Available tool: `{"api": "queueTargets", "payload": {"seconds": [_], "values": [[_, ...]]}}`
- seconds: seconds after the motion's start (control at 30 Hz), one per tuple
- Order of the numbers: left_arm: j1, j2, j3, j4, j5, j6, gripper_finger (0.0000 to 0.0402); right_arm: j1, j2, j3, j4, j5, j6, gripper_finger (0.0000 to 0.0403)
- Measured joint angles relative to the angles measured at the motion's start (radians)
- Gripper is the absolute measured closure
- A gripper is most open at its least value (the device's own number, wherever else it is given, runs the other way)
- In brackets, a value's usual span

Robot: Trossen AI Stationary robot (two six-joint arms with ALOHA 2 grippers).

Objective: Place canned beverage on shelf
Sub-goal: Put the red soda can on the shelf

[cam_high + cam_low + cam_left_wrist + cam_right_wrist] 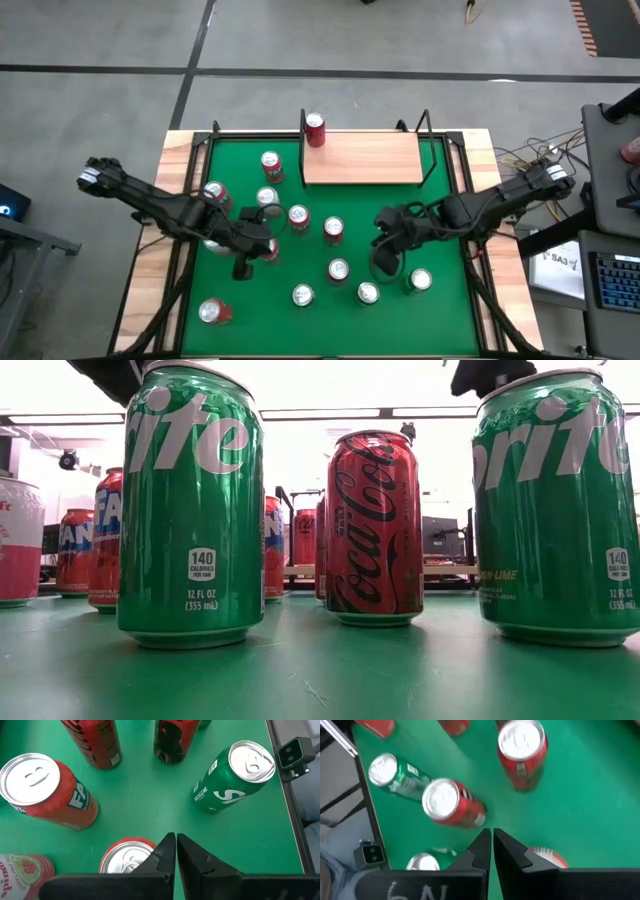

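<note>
Green felt tabletop (440, 200) with wood edging is your work area, grey floor around it. Your left gripper (176, 851) is pinched shut on nothing, hovering above a red can with a silver top (127, 857); an orange-red soda can (47, 790) and a green Sprite can (235, 777) stand near it. Your right gripper (492, 845) is also shut and empty, above the right half of the felt, just beyond another red can with a silver lid (452, 803). Roughly a dozen cans are scattered upright over the felt. At the far edge sits the light tan wooden shelf board with thin black uprights (365, 160), and one red beverage can (315, 130) stands on its left far corner.
</note>
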Motion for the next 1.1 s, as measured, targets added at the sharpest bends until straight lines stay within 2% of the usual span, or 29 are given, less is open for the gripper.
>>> {"api": "queueTargets", "payload": {"seconds": [0.27, 0.5, 0.63, 0.8, 1.1], "values": [[0.0, 0.017, 0.0, 0.004, 0.0, 0.0, 0.0402, 0.026, 0.0, 0.0, -0.038, -0.128, 0.217, 0.039], [0.0, 0.034, 0.0, 0.022, 0.001, 0.0, 0.0402, 0.026, 0.011, 0.0, -0.053, -0.231, 0.295, 0.039], [0.0, 0.04, 0.0, 0.016, 0.023, -0.02, 0.0402, 0.026, 0.016, 0.0, -0.074, -0.239, 0.294, 0.039], [0.007, 0.038, 0.0, -0.018, 0.205, -0.004, 0.0398, 0.025, 0.025, 0.0, -0.077, -0.223, 0.263, 0.039], [0.008, 0.049, 0.0, -0.015, 0.209, -0.002, 0.0398, 0.025, 0.059, 0.0, -0.076, -0.201, 0.223, 0.039]]}}
